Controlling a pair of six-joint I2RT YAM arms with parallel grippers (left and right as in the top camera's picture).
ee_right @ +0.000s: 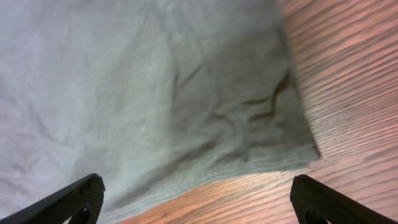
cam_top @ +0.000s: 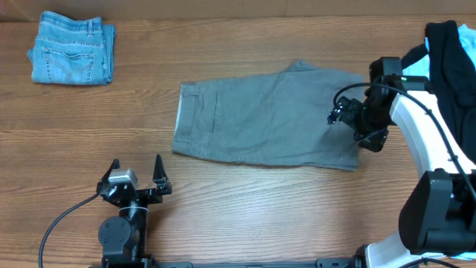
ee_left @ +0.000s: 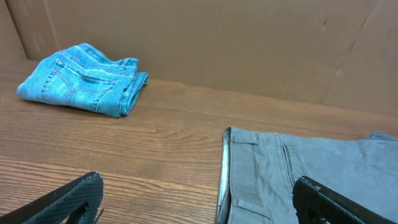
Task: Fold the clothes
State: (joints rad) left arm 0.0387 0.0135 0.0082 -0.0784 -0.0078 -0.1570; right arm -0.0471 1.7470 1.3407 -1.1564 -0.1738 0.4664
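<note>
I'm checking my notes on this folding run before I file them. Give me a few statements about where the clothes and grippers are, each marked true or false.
1. The denim shorts lie folded near the table's far left corner. True.
2. The grey shorts rest on top of the denim shorts. False: the two lie well apart, the grey shorts in the middle.
3. The right gripper is clamped on the grey shorts. False: its jaws stand wide open over the shorts' leg end.
4. The left gripper is open and holds nothing. True.
5. The black garment lies beside the left gripper. False: it sits at the far right edge.
</note>
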